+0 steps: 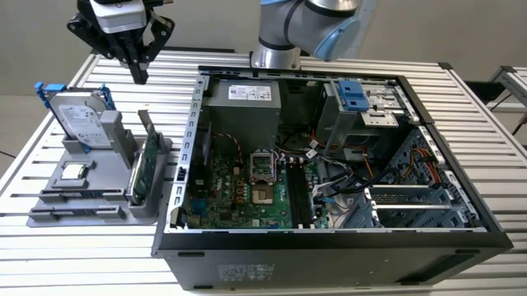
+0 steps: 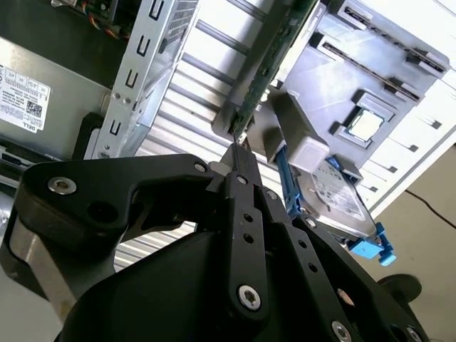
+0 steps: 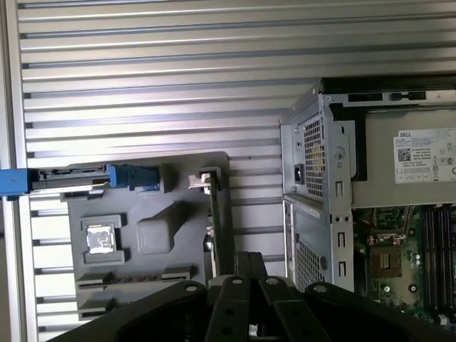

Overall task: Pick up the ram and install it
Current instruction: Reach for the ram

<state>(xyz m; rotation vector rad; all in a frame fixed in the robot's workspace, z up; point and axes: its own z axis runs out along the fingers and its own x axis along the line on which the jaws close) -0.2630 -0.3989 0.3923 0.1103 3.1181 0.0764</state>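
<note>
While the gripper (image 1: 140, 73) hangs closed and empty above the grey holder's (image 1: 91, 221) far end, the ram (image 1: 70, 193) sits edge-on in a near slot, well apart. Judgement: open first, align along its length, grip mid-length.

Table (image 1: 82, 259): silver, ribbed in parallel slats. Tray (image 1: 58, 221), left: plain grey. Drive (image 1: 82, 120): silver, white label, blue bracket (image 1: 43, 92). Card (image 1: 140, 172): green. Case (image 1: 329, 259): black shell, grey metal inside. Motherboard (image 1: 222, 197): green, black slots. Caddy (image 1: 354, 95), far right: blue. Gripper (image 1: 140, 75): black. Arm (image 1: 329, 24): silver, pale blue caps.
</note>
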